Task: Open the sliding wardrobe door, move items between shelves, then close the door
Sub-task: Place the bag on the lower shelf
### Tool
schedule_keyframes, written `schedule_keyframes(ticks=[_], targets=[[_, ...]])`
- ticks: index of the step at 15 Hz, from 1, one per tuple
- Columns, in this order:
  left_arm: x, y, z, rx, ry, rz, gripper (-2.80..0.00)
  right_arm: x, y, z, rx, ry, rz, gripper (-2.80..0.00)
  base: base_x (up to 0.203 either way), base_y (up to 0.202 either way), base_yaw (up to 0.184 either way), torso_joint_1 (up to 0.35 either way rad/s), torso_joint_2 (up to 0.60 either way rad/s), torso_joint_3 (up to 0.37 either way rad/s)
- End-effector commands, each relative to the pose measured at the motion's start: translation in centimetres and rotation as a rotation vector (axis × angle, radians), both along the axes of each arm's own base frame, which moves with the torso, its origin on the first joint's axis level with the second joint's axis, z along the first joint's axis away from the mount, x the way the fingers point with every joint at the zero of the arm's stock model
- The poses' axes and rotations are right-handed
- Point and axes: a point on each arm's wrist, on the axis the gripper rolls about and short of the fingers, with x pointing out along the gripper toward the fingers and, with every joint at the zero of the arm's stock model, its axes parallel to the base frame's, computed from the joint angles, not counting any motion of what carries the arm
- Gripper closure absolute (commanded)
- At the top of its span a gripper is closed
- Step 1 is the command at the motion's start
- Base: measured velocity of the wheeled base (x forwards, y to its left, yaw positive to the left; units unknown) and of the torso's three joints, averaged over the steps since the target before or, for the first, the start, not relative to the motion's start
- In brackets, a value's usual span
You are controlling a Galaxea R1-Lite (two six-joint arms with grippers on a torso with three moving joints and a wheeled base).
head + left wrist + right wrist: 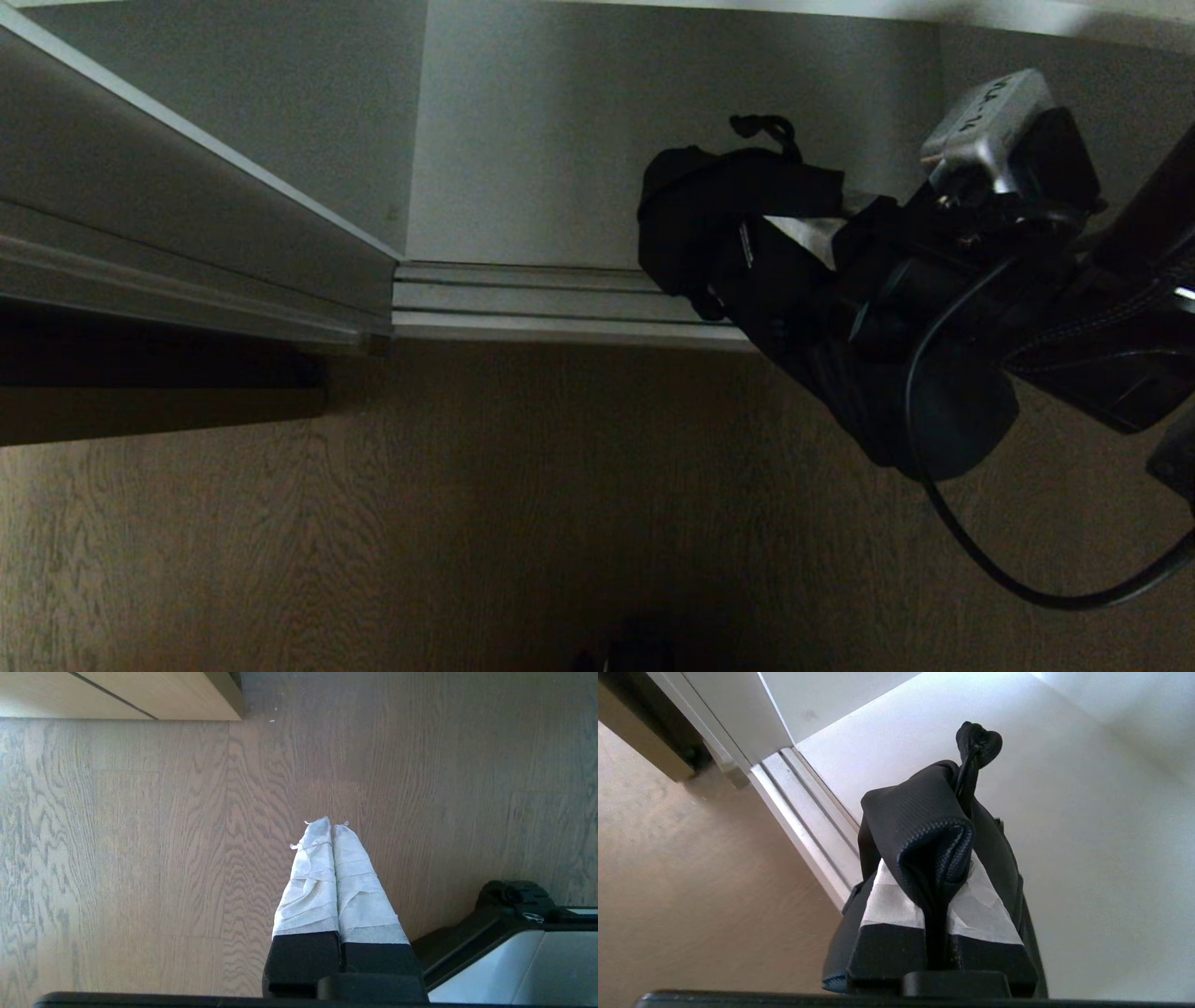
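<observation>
right gripper (941, 891): fingers pinched on black bag (924, 826), held over bottom shelf (1087, 835) just inside door track (808, 830) | left gripper (332, 833): fingers together, empty, over wood floor (140, 858), away from track

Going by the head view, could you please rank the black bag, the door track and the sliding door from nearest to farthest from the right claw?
1. Black bag: pinched in the right claw.
2. Door track: left of the bag.
3. Sliding door: far left.

one black bag (719, 233), one sliding door (187, 233), two robot hands, one floor track (523, 299).
</observation>
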Motion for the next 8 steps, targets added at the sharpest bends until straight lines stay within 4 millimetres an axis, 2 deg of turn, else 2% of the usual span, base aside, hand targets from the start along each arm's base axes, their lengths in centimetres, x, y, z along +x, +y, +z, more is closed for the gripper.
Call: schedule_keyframes(ticks=[1, 3, 6, 7, 8], targets=[[0.0, 0.0, 0.0, 0.000, 0.001, 0.001, 0.00, 1.5, 1.0, -1.6, -0.042, -0.006, -0.008, 0.00, 0.000, 0.000, 0.000, 0.000, 0.00, 0.000], [0.0, 0.0, 0.0, 0.000, 0.000, 0.001, 0.00, 2.7, 1.7, -2.7, -0.045, -0.018, -0.014, 0.00, 0.000, 0.000, 0.000, 0.000, 0.00, 0.000], [0.0, 0.0, 0.0, 0.000, 0.000, 0.001, 0.00, 3.8, 1.9, -3.2, -0.036, -0.025, -0.036, 0.00, 0.000, 0.000, 0.000, 0.000, 0.00, 0.000], [0.0, 0.0, 0.0, 0.000, 0.000, 0.001, 0.00, 3.9, 2.0, -3.3, -0.033, -0.028, -0.037, -2.80, 0.000, 0.000, 0.000, 0.000, 0.00, 0.000], [0.0, 0.0, 0.0, 0.000, 0.000, 0.001, 0.00, 3.9, 1.9, -3.2, -0.031, -0.028, -0.043, -2.80, 0.000, 0.000, 0.000, 0.000, 0.00, 0.000]])
